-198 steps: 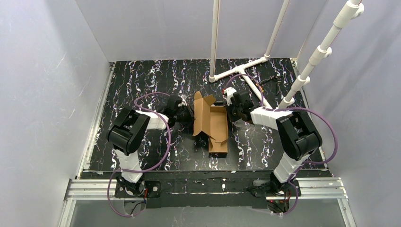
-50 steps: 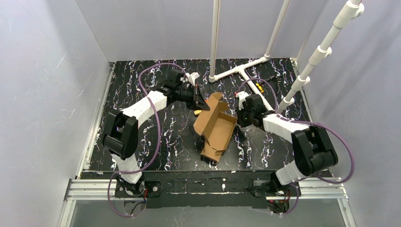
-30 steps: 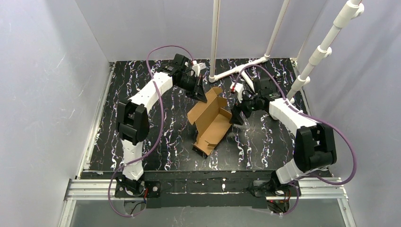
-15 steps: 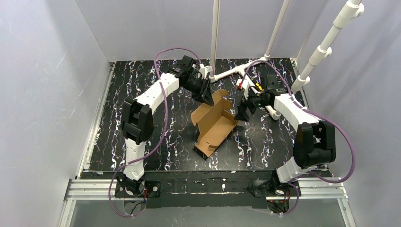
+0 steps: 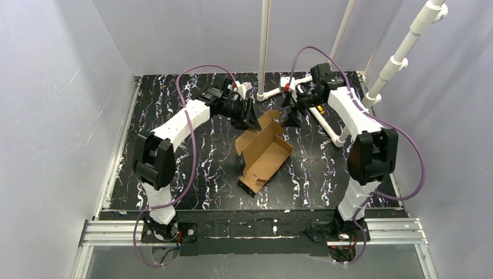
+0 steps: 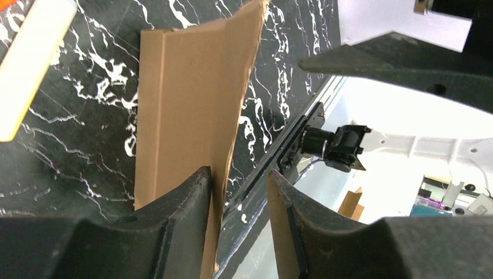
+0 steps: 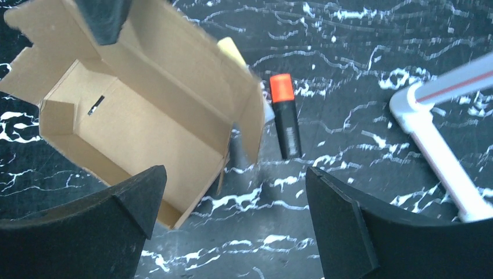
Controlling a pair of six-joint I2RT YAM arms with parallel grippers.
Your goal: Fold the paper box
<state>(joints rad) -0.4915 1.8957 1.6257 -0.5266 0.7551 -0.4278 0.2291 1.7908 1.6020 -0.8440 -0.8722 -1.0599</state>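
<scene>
The top camera looks steeply down from above and behind the arm bases onto the whole table (image 5: pixel 314 174), while both wrist cameras sit close over the paper box (image 5: pixel 264 154), which all three views share.

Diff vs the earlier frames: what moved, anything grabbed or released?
The paper box swung clockwise, far end going right. The left gripper reached to its far flap, which now sits between the jaws, unclamped. The right gripper left the box's right side and moved off toward the back, open. Box steady over the last half second.
</scene>
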